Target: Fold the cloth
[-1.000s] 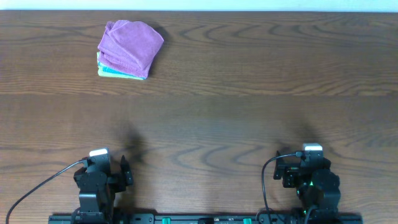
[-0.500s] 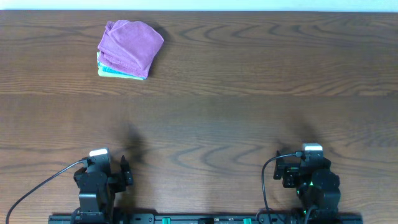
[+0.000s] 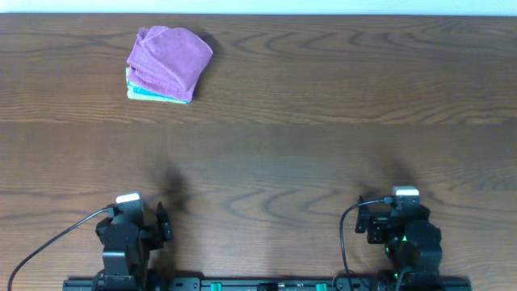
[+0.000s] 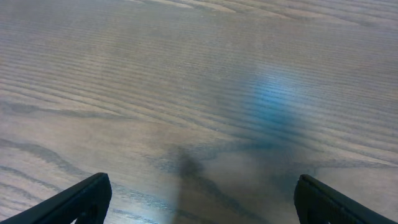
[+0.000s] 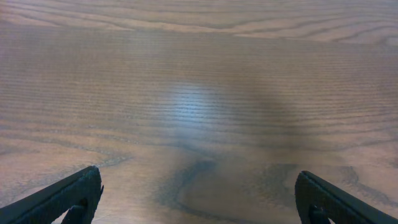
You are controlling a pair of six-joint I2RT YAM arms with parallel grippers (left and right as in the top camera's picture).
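Cloth (image 3: 170, 56) purple terry, folded | table (image 3: 323, 121) woodgrain | left tool (image 4: 202, 199), right tool (image 5: 199, 196) spread

A purple cloth (image 3: 170, 58) lies in a folded, rumpled bundle on the wooden table (image 3: 323, 121), on top of a teal cloth (image 3: 149, 94) whose edge shows beneath it. Well apart from the purple cloth, at the near edge, the left arm (image 3: 125, 234) sits tucked almost directly below it. The right arm (image 3: 408, 234) sits tucked far to its right.
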